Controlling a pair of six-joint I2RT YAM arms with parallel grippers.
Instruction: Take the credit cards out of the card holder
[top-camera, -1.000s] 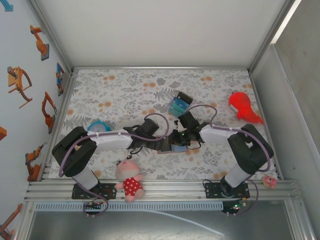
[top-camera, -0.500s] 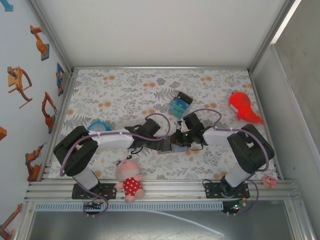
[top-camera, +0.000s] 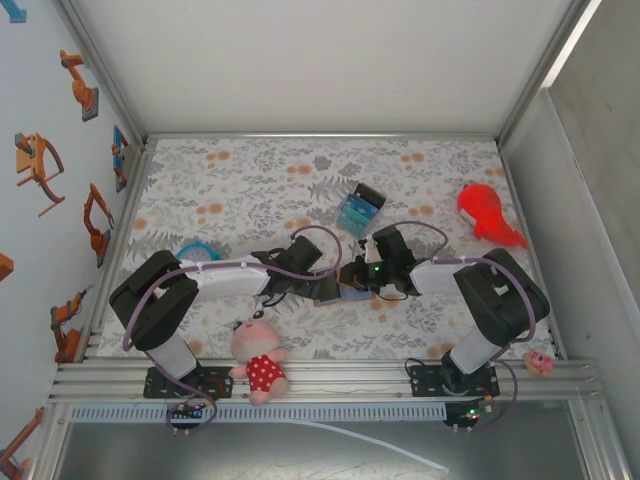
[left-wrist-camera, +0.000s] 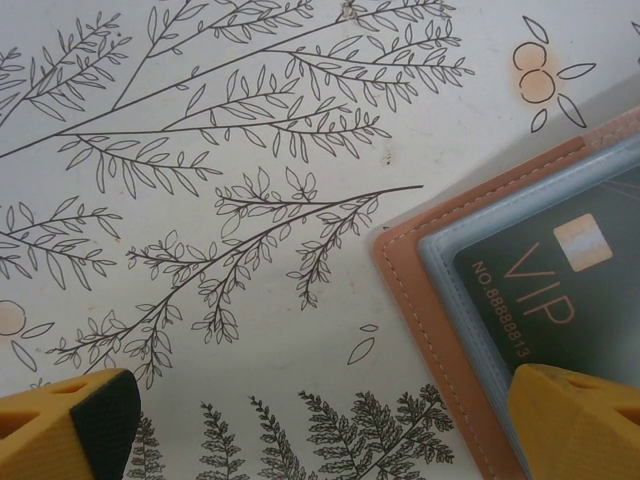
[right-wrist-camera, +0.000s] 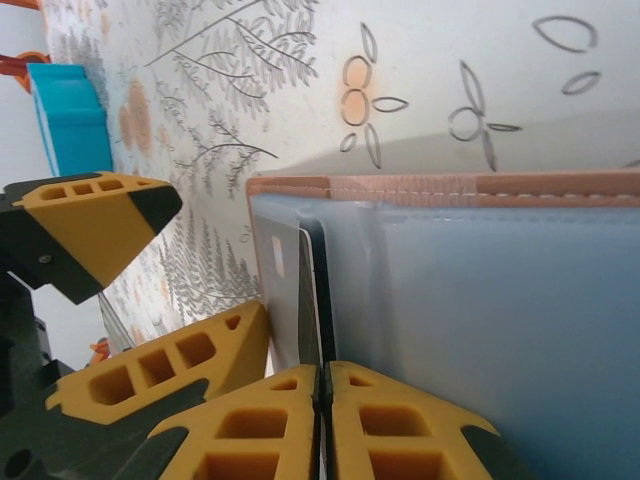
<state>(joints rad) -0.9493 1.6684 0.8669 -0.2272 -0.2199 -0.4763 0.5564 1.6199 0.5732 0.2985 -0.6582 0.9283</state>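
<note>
The card holder (top-camera: 350, 293) lies open on the floral cloth, pinkish-tan outside (left-wrist-camera: 405, 285) and blue-grey inside (right-wrist-camera: 500, 300). A dark green VIP credit card (left-wrist-camera: 560, 290) sits in its clear sleeve. My left gripper (top-camera: 325, 290) (left-wrist-camera: 330, 425) is open wide, its right finger (left-wrist-camera: 580, 420) over the holder's page and its left finger (left-wrist-camera: 65, 425) over bare cloth. From the other side, my right gripper (top-camera: 362, 282) (right-wrist-camera: 322, 395) is shut on the thin edge of a credit card (right-wrist-camera: 322, 290) that stands out of the sleeve. The left gripper's fingers (right-wrist-camera: 100, 225) show beside it.
A black, blue and teal striped block (top-camera: 360, 208) lies just beyond the grippers. A red toy (top-camera: 487, 215) sits at the right, a blue clock (top-camera: 198, 250) at the left, a plush doll (top-camera: 258, 360) at the near edge. The cloth's far half is open.
My right gripper's jaws have closed together on the card's edge and its wrist has shifted slightly. The left gripper has stayed over the holder, open.
</note>
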